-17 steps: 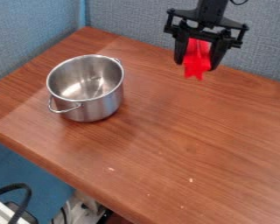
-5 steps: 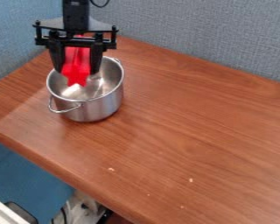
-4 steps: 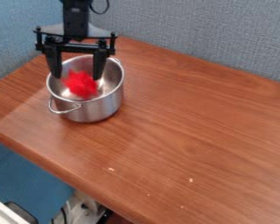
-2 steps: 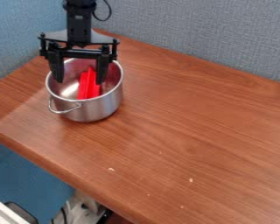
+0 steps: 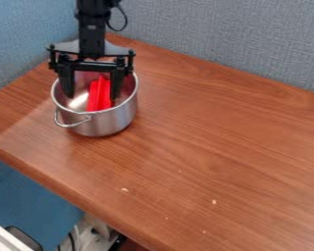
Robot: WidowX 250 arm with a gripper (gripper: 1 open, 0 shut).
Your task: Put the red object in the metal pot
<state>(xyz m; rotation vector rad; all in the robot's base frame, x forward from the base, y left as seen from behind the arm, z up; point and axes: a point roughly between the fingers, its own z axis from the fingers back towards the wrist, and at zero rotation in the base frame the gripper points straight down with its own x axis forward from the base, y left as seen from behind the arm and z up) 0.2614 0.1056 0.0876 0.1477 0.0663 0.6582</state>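
The metal pot (image 5: pixel 94 120) stands at the left of the wooden table, shiny, with a loop handle toward the front. Inside it lies the red object (image 5: pixel 101 94), leaning against the inner wall. Directly over the pot hangs my black gripper (image 5: pixel 91 71), jaws spread wide apart with nothing between them; its fingers reach down to about rim level on either side of the red object without holding it.
The brown wooden table (image 5: pixel 212 147) stretches right and forward of the pot. A blue-grey wall (image 5: pixel 238 34) runs behind it. Below the front edge the floor shows cables and clutter (image 5: pixel 87 240).
The gripper carried the red object over the pot, opened, and the object dropped inside. Since then the gripper has shifted only slightly to the right above the pot.
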